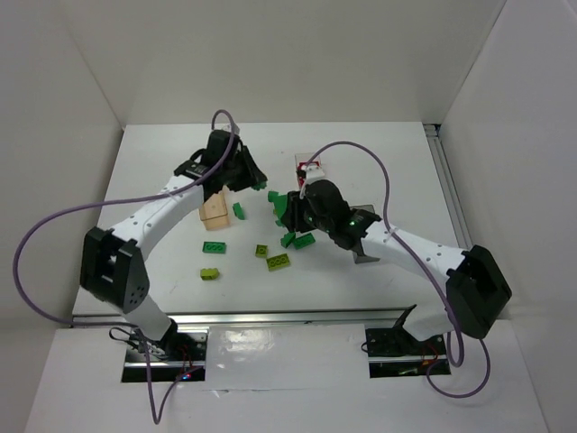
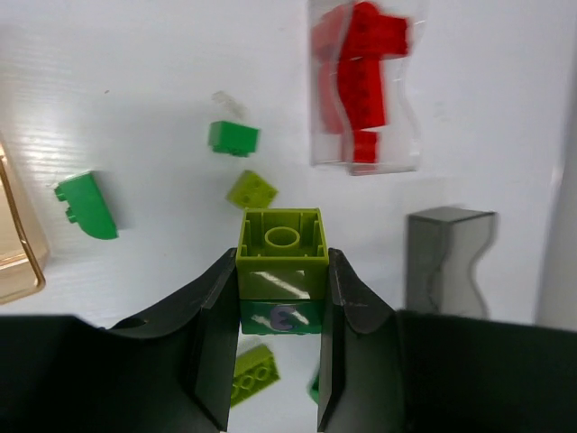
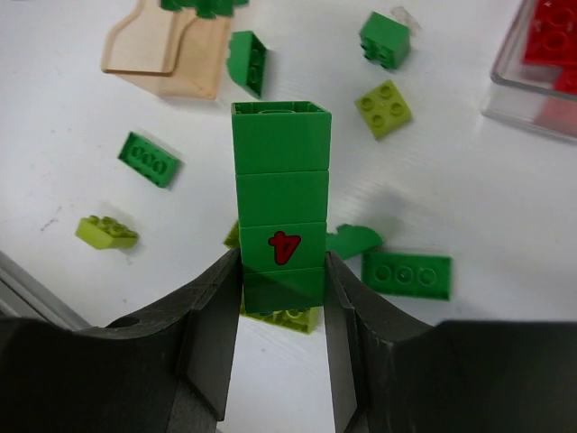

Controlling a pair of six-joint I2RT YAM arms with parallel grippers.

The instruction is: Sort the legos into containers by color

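Observation:
My left gripper (image 2: 281, 271) is shut on a lime brick (image 2: 281, 239) stacked on a dark green brick (image 2: 281, 316), held above the table. My right gripper (image 3: 281, 271) is shut on the base of a tall stack of green bricks (image 3: 281, 162) with a red mark. In the top view the left gripper (image 1: 257, 180) is by the tan wood box (image 1: 215, 212) and the right gripper (image 1: 287, 209) is mid-table. The clear box (image 2: 317, 135) holds red bricks (image 2: 365, 63). The dark grey box (image 2: 446, 257) stands to its right.
Loose green bricks (image 1: 214, 248) (image 1: 302, 240) and lime bricks (image 1: 209, 273) (image 1: 278, 262) lie on the white table in front of the boxes. A green brick (image 3: 406, 273) and a lime brick (image 3: 383, 106) lie near the right gripper. White walls enclose the table.

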